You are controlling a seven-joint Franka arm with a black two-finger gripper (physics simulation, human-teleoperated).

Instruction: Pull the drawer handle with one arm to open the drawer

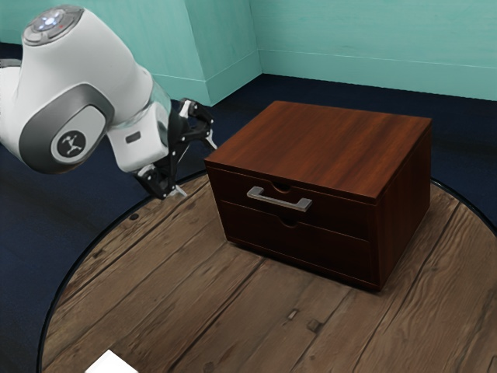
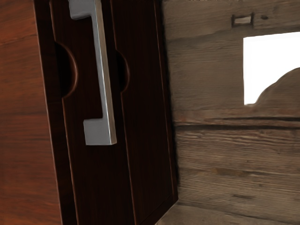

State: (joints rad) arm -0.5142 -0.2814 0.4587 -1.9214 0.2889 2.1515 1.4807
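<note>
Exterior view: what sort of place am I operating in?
Probably a plain simulated indoor room, not a kitchen or workshop: teal walls with a baseboard, dark blue floor, and a round plank table carrying a two-drawer wooden cabinet with a metal handle.

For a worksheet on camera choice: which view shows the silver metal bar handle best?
The wrist view: the silver metal bar handle is close, its bent end standing off the dark wooden drawer front, one end cropped. The exterior view shows it whole, farther away.
</note>
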